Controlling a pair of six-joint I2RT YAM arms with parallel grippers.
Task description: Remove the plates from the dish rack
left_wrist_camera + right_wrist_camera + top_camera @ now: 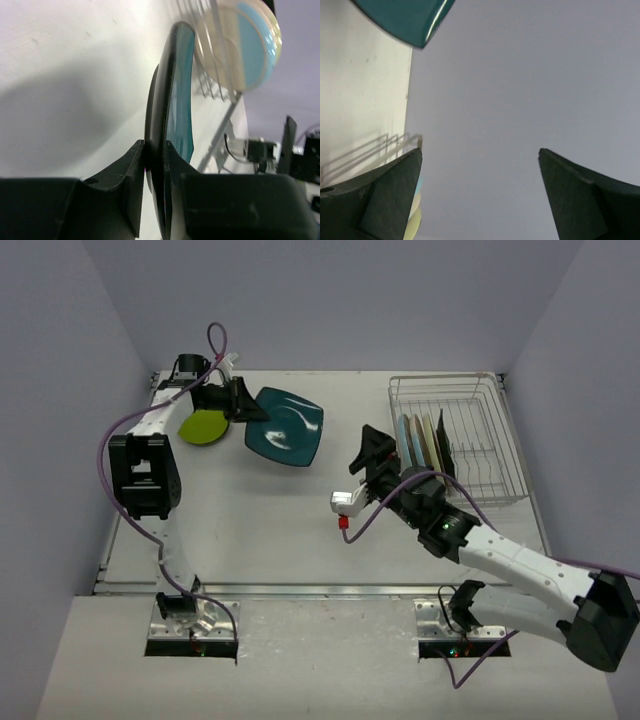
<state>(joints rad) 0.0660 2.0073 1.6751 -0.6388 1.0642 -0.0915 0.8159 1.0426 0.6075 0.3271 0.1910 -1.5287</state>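
Left end effector [156, 150] pinches teal plate [290, 430], partly hiding lime plate [203, 428]; right end effector [480, 155] gapes empty.

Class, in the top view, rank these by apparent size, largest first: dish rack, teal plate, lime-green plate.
1. dish rack
2. teal plate, perhaps lifted nearer the camera, but still clearly smaller than the rack
3. lime-green plate, clearly the smallest

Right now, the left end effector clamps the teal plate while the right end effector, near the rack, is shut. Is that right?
No: the right end effector is open wide and empty, as the right wrist view shows. The left end effector does clamp the teal plate, and the right one is near the rack.
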